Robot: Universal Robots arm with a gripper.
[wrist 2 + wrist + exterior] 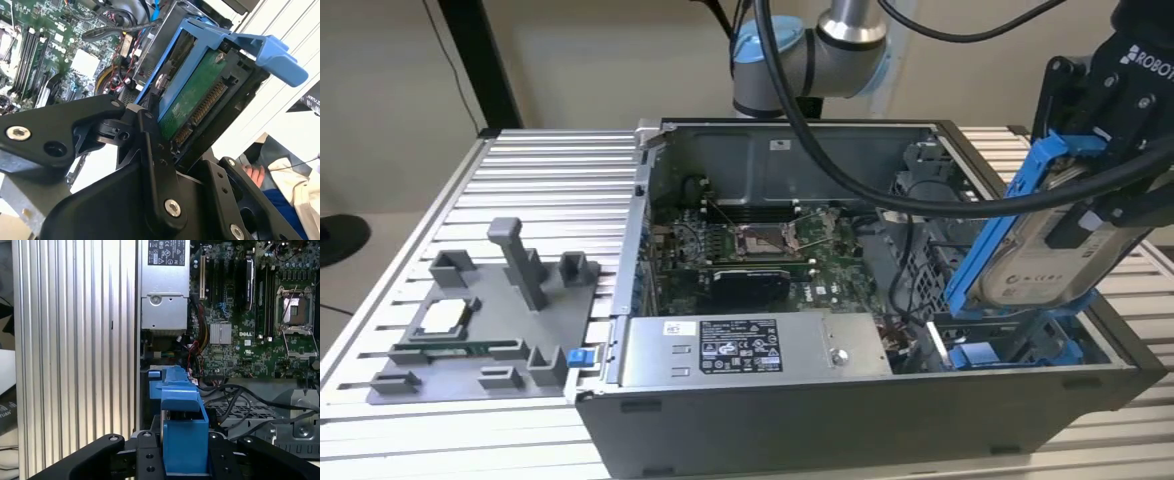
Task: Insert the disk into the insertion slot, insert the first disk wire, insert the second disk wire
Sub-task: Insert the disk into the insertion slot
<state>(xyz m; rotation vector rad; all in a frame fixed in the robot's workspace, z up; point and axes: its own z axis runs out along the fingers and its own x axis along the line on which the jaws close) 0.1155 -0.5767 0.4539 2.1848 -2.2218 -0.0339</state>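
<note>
Exterior view: gripper point(1091, 160) at 2 o'clock, fingers point(150, 145) clamped on the disk point(1034, 265), one on each side of its blue frame. Disk tilted, upper end between the fingers, lower end at the insertion slot point(1014, 350), 4 o'clock in the open computer case point(854, 420); cannot tell if it has entered. Case sits on a ribbed aluminium table point(534, 160). Grey fixture tray point(480, 350) at 8 o'clock.

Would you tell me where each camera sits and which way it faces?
Exterior view: off the arm, looking down into the open computer case; shows arm and gripper holding the disk.
First wrist view: on the wrist, facing along the gripper to the motherboard.
Second wrist view: on the wrist, facing the disk's green underside; gripper links show.
Shared: all show the disk.
</note>
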